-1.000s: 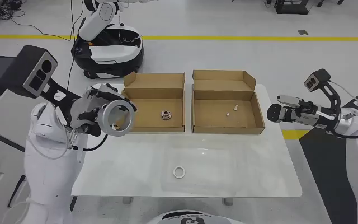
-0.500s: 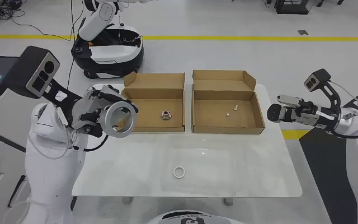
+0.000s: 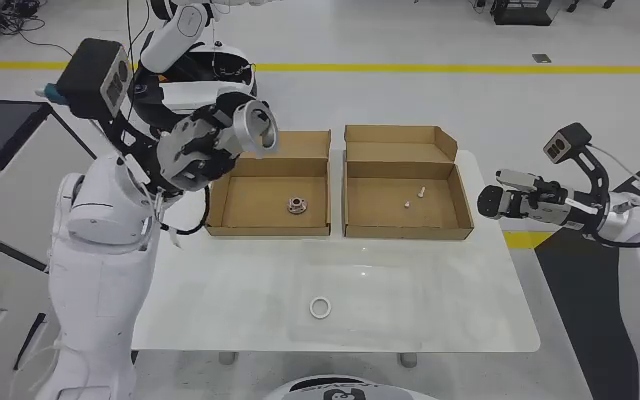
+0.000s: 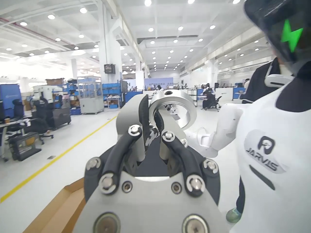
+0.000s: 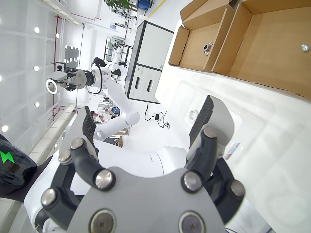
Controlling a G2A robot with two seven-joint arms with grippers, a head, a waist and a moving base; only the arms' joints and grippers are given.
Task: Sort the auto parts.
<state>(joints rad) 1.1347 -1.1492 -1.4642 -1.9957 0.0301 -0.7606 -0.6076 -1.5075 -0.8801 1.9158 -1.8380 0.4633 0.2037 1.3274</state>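
The big shiny metal ring (image 3: pixel 251 130) is hanging up in the air in the upper left of the top view, near the far left corner of the left cardboard box (image 3: pixel 268 190). The left gripper (image 3: pixel 225 142) is pinching it. In the left wrist view the two black fingers (image 4: pixel 145 112) are squeezing one side of the ring's wall (image 4: pixel 173 109), one finger inside the hole and one outside.

A small metal part with a wide rim (image 3: pixel 296 205) is lying in the left box. Two little white bolts (image 3: pixel 421 189) (image 3: pixel 407 204) are lying in the right cardboard box (image 3: pixel 405 215). The two boxes are sitting side by side at the back of the white table (image 3: pixel 430 300). A small white ring (image 3: pixel 320 307) is lying alone near the front of the table, well apart from the boxes.

The right gripper (image 3: pixel 487 201) is waiting at the right edge of the top view, just past the table's side. Its fingers (image 5: pixel 203 117) are spread wide apart and are holding nothing.

A small sticker (image 5: pixel 232 150) is sitting on the table, but its print is too small to read.
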